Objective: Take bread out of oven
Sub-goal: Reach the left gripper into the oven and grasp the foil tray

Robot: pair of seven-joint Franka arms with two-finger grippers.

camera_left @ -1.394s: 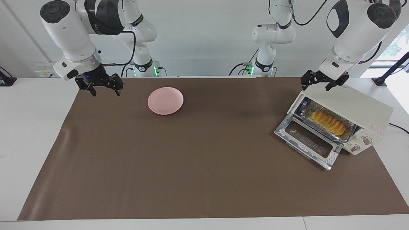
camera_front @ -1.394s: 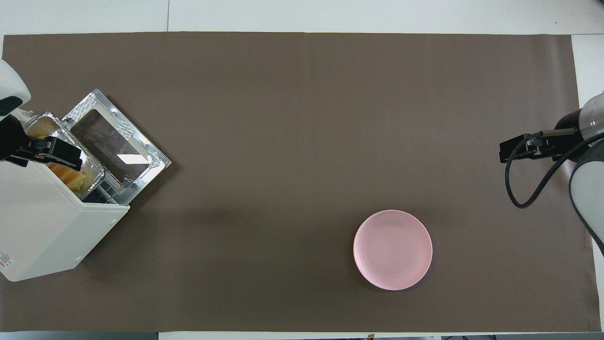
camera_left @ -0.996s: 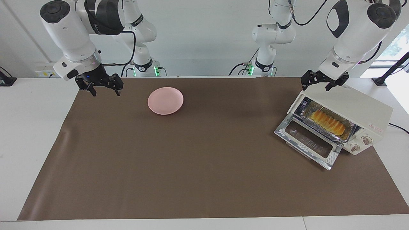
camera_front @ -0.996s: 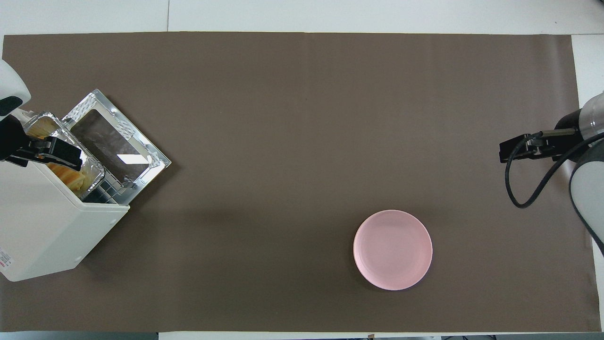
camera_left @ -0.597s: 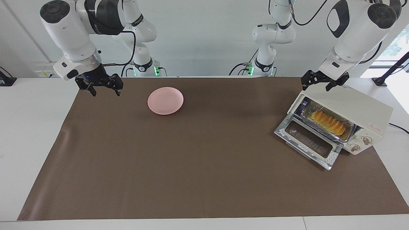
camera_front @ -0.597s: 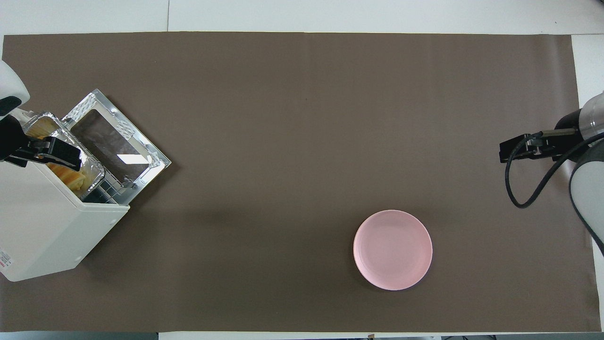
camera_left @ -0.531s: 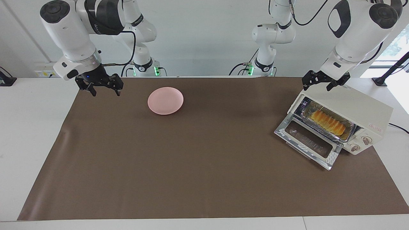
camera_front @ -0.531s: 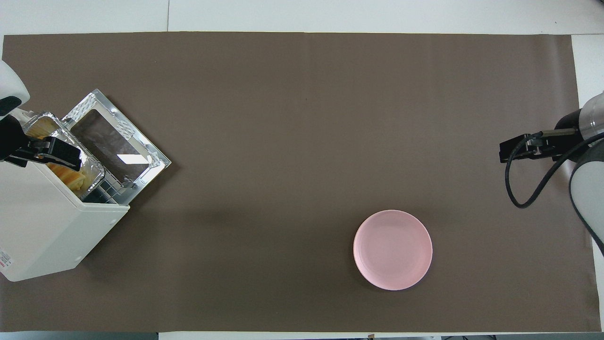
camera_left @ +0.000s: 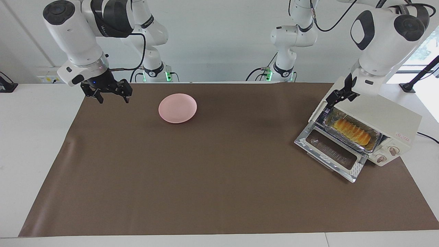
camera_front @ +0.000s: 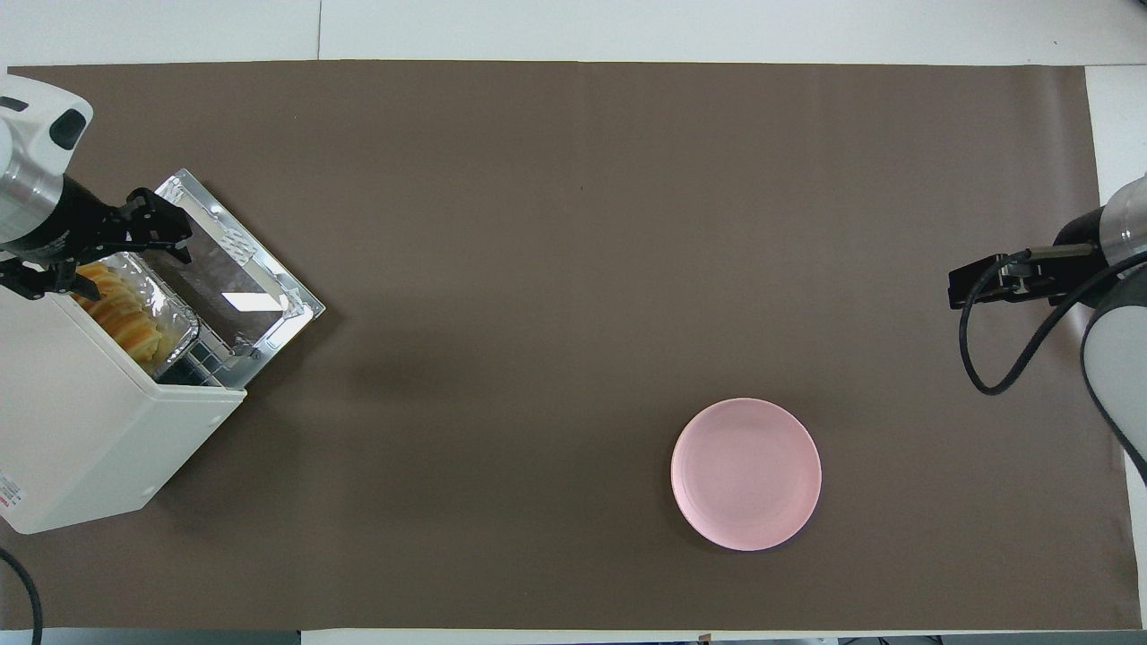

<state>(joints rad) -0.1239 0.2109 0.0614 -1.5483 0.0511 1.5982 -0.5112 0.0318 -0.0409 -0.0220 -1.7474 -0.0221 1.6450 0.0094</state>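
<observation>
The cream-white oven [camera_left: 384,115] [camera_front: 81,430] stands at the left arm's end of the table. Its glass door [camera_left: 331,154] [camera_front: 228,269] is folded down flat in front of it. Inside, the golden ridged bread [camera_left: 353,132] [camera_front: 121,309] lies in a silver foil tray [camera_left: 375,140] [camera_front: 177,330] on the rack. My left gripper [camera_left: 337,98] [camera_front: 107,253] hangs open and empty over the oven's top front edge, above one end of the tray. My right gripper [camera_left: 114,100] [camera_front: 963,288] waits open over the mat at the right arm's end.
A pink plate [camera_left: 177,108] [camera_front: 745,473] with nothing on it sits on the brown mat [camera_left: 212,171], nearer the right arm's end and close to the robots. Two round knobs [camera_left: 387,154] face out beside the oven door.
My left gripper has turned its wrist and swung from above the oven's top toward the front opening, uncovering more of the bread from above. The right arm has not moved.
</observation>
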